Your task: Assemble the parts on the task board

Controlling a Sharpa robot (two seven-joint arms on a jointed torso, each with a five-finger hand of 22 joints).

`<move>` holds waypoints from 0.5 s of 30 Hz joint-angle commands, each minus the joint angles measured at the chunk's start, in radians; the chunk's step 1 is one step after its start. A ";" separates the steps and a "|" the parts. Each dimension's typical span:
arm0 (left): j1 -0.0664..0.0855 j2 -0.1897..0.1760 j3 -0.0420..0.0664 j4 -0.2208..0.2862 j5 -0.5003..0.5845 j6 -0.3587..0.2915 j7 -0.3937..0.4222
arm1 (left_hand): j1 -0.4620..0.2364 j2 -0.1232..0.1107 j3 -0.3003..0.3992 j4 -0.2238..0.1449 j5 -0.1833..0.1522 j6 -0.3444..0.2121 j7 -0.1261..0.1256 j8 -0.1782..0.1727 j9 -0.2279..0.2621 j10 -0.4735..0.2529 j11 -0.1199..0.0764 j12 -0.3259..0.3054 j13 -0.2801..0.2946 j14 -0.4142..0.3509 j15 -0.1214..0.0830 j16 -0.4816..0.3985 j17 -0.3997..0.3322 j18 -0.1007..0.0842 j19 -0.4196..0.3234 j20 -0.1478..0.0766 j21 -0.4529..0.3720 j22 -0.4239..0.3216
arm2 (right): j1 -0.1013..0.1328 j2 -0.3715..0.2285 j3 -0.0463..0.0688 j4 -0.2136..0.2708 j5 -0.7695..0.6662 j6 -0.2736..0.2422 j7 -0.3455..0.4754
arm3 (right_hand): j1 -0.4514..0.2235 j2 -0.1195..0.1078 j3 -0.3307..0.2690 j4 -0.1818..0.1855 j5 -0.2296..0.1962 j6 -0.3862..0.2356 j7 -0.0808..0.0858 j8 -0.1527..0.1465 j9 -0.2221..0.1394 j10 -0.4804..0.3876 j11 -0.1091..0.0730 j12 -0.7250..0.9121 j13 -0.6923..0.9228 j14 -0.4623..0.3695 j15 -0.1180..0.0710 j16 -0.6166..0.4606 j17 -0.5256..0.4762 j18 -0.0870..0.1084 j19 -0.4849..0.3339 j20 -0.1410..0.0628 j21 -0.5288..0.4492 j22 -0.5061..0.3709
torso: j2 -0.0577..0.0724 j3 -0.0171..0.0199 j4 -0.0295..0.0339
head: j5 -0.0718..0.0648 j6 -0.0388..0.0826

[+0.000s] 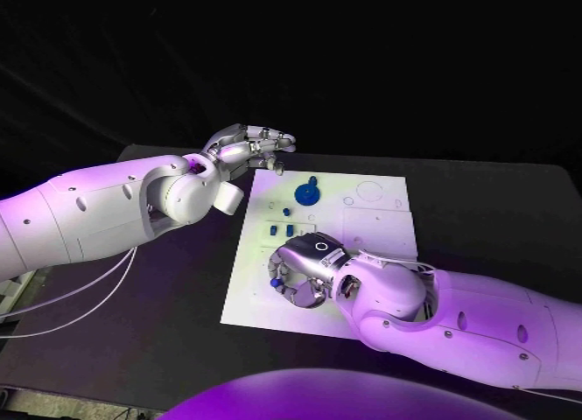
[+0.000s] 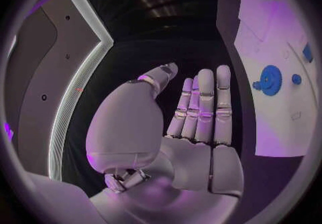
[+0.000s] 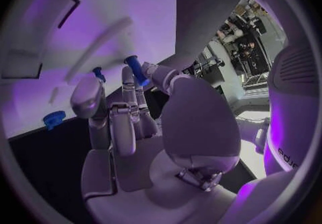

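The white task board lies in the middle of the black table. A blue gear stands near its far left part, with small blue pieces just nearer to me. My right hand hovers well above the board's near left part and pinches a blue peg between thumb and fingertips. Close by on the board are a small blue stud and a blue toothed piece. My left hand is raised beyond the board's far left corner, fingers loosely curled, holding nothing. Its wrist view shows the gear.
Bare black table surrounds the board on all sides. White cables hang under my left arm at the table's left edge. The board's right half carries only outlines and small holes.
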 commanded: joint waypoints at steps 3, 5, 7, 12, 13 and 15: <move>0.001 0.000 0.001 0.003 0.004 0.017 0.003 | 0.006 0.007 -0.005 -0.001 0.001 -0.009 -0.001 0.006 0.000 -0.009 -0.002 0.009 -0.001 -0.005 0.001 -0.001 -0.003 0.011 0.002 0.001 -0.006 -0.003 | -0.001 0.002 -0.001 0.000 -0.031 0.013 -0.016 | -0.019 -0.022 -0.014 0.000 0.000 -0.027 0.001 -0.019 -0.011 -0.005 0.012 -0.006 0.005 0.057 0.009 0.000 0.038 -0.004 -0.002 0.006 -0.010 -0.003 | 0.000 0.0002 -0.0005 | -0.001 0.000; 0.001 0.000 0.001 0.003 0.004 0.017 0.003 | 0.006 0.007 -0.005 -0.001 0.001 -0.009 -0.001 0.006 0.000 -0.009 -0.002 0.009 -0.001 -0.005 0.001 -0.001 -0.003 0.011 0.002 0.001 -0.006 -0.003 | -0.001 0.002 -0.001 0.001 -0.032 0.007 -0.018 | -0.025 -0.027 -0.020 0.000 0.001 -0.037 0.001 -0.026 -0.015 -0.007 0.012 -0.005 0.007 0.056 0.010 -0.002 0.035 -0.004 -0.001 0.007 -0.008 -0.002 | 0.000 0.0003 -0.0007 | -0.001 0.000; 0.001 0.000 0.001 0.003 0.004 0.018 0.003 | 0.006 0.007 -0.005 -0.001 0.001 -0.009 -0.001 0.006 0.000 -0.009 -0.002 0.009 -0.001 -0.005 0.001 -0.001 -0.003 0.011 0.002 0.001 -0.006 -0.003 | -0.001 0.002 -0.001 0.001 -0.032 -0.001 -0.021 | -0.028 -0.030 -0.025 -0.001 0.001 -0.052 0.001 -0.035 -0.020 -0.009 0.010 -0.005 0.009 0.053 0.008 -0.006 0.023 -0.007 0.005 0.007 0.008 0.006 | 0.000 0.0005 -0.0006 | -0.001 0.000; 0.001 0.000 0.001 0.003 0.004 0.020 0.002 | 0.006 0.007 -0.005 -0.001 0.001 -0.009 -0.001 0.006 0.000 -0.010 -0.002 0.009 -0.001 -0.005 0.001 -0.001 -0.003 0.011 0.002 0.001 -0.006 -0.003 | -0.001 -0.005 -0.001 0.007 -0.035 -0.044 -0.023 | -0.032 -0.032 -0.036 -0.004 0.001 -0.074 0.004 -0.049 -0.029 -0.012 0.008 -0.005 0.013 0.047 0.006 -0.016 -0.004 -0.011 0.015 0.005 0.030 0.017 | 0.000 0.0014 0.0001 | -0.002 0.000; 0.001 -0.001 0.001 0.003 0.004 0.020 0.002 | 0.006 0.007 -0.005 -0.001 0.001 -0.009 -0.001 0.006 0.000 -0.010 -0.002 0.009 -0.001 -0.005 0.001 -0.001 -0.003 0.011 0.002 0.001 -0.006 -0.003 | -0.001 -0.009 -0.001 0.010 -0.035 -0.062 -0.022 | -0.035 -0.034 -0.041 -0.004 0.001 -0.080 0.003 -0.053 -0.031 -0.013 0.007 -0.004 0.015 0.046 0.005 -0.018 -0.008 -0.011 0.016 0.005 0.031 0.018 | 0.000 0.0014 0.0001 | -0.002 0.000; 0.001 -0.001 0.001 0.002 0.004 0.020 0.002 | 0.006 0.007 -0.005 -0.001 0.001 -0.009 -0.001 0.006 0.000 -0.010 -0.002 0.009 -0.001 -0.005 0.001 -0.001 -0.003 0.011 0.002 0.001 -0.006 -0.003 | -0.001 -0.018 -0.001 0.018 -0.035 -0.094 -0.017 | -0.043 -0.037 -0.054 -0.003 0.005 -0.084 0.004 -0.055 -0.034 -0.014 0.007 -0.003 0.018 0.045 0.005 -0.020 -0.012 -0.013 0.019 0.004 0.036 0.021 | 0.000 0.0018 -0.0002 | -0.005 0.002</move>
